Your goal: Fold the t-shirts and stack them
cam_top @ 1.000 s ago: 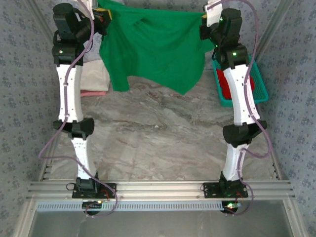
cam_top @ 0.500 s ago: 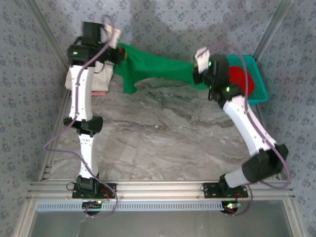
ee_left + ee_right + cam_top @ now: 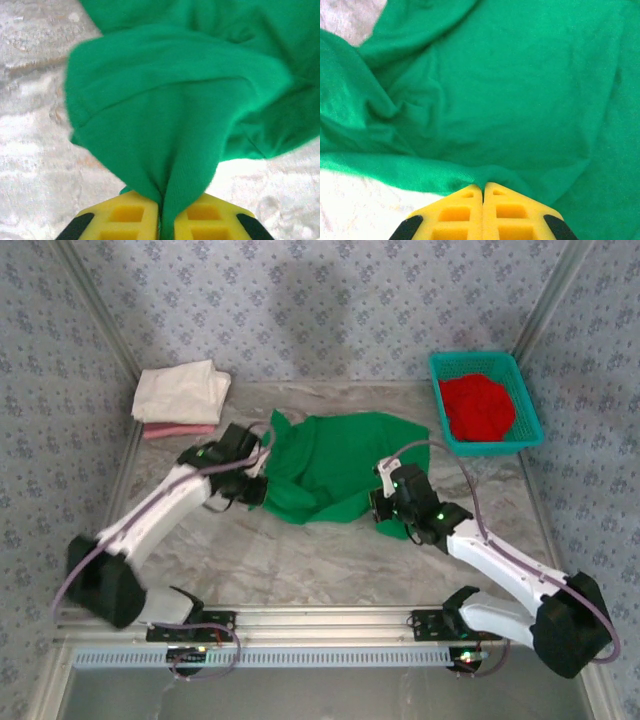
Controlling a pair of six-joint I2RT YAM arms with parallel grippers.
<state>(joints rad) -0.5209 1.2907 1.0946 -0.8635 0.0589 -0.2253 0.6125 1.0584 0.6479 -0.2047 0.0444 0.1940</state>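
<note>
The bright green t-shirt (image 3: 340,460) lies rumpled in the middle of the marble table, with its left side bunched. My left gripper (image 3: 262,486) is at that bunched left edge. In the left wrist view a fold of green cloth (image 3: 175,100) runs down between the yellow fingers of the left gripper (image 3: 162,202). My right gripper (image 3: 385,502) is at the shirt's near right edge. Its jaws (image 3: 483,187) are pressed together on the hem of the green cloth (image 3: 510,90). A red t-shirt (image 3: 477,405) sits crumpled in the basket. A folded cream-white t-shirt (image 3: 180,390) rests on a pink one (image 3: 180,429) at the back left.
The teal mesh basket (image 3: 474,358) stands at the back right corner. Patterned walls close in the table on three sides. Bare marble (image 3: 300,550) stretches between the green shirt and the arm bases.
Both arms have come down from high at the back to the table. The green shirt, which hung stretched between them, now lies on the marble. It is still held at both edges.
</note>
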